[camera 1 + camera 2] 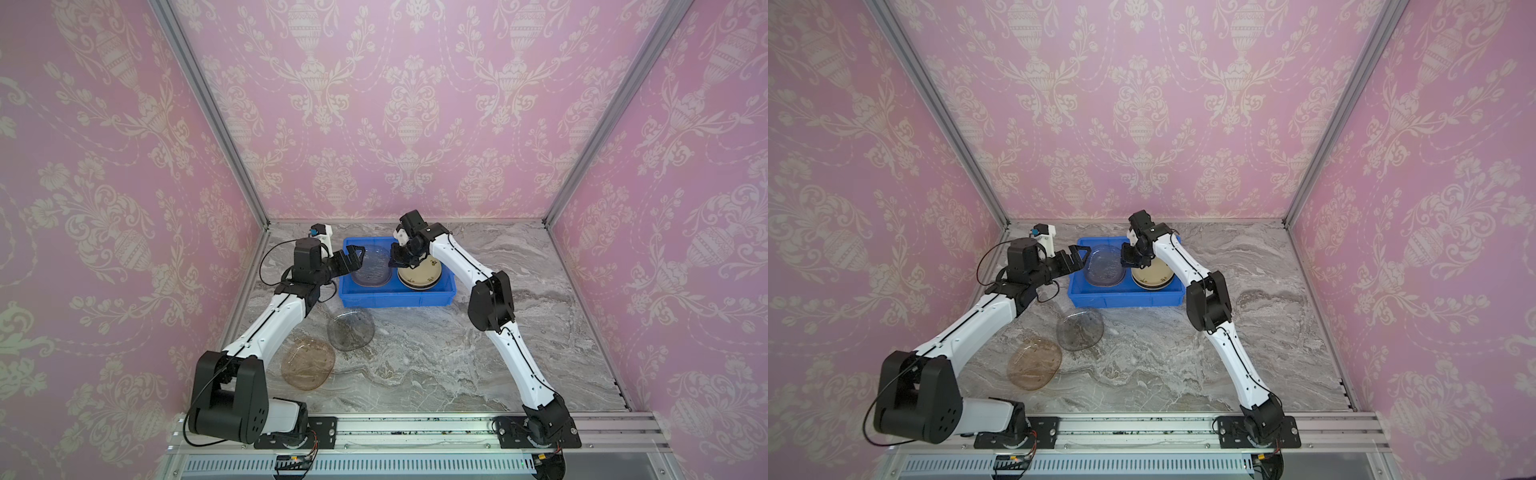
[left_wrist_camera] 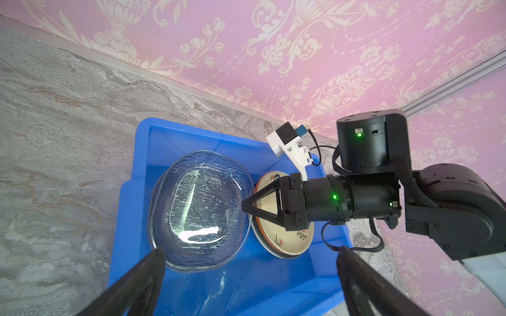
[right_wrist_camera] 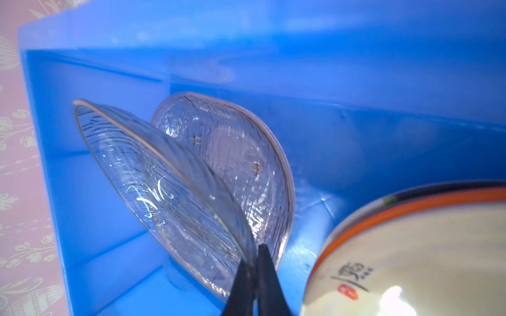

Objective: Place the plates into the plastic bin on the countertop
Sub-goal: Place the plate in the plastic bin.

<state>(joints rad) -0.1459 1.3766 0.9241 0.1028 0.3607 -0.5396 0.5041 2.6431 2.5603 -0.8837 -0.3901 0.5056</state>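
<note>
While the right gripper (image 3: 256,254) has its black tips pressed together on the rim of a clear ribbed glass plate (image 3: 164,191), that plate is tilted, its far edge down inside the shallow rectangular bright blue plastic bin (image 3: 356,54). A second clear glass plate (image 3: 241,153) lies under it, in the bin half on the left arm's side. In both top views the right gripper (image 1: 395,259) (image 1: 1127,259) sits over the bin's middle, between the glass and the stack.

The other half of the bin holds a stack topped by a cream ceramic plate with small dark motifs (image 1: 419,274) (image 2: 284,240). An orange-rimmed plate (image 3: 410,203) is just below it, and a dark rim shows under that.

The left gripper (image 1: 358,257) (image 2: 250,250) is spread wide and holds nothing. It hovers over the bin's edge on its own side.

The bin (image 1: 395,297) stands towards the back of the grey-and-white marble-veined countertop (image 1: 457,353). Two plates remain outside it:
- A smoky grey glass plate (image 1: 351,328) (image 1: 1080,329) lies flat, just in front of the bin's front wall.
- An amber glass plate (image 1: 308,363) (image 1: 1035,363) lies flat just beside it, nearer the left arm's base. I cannot tell whether their rims touch.
</note>
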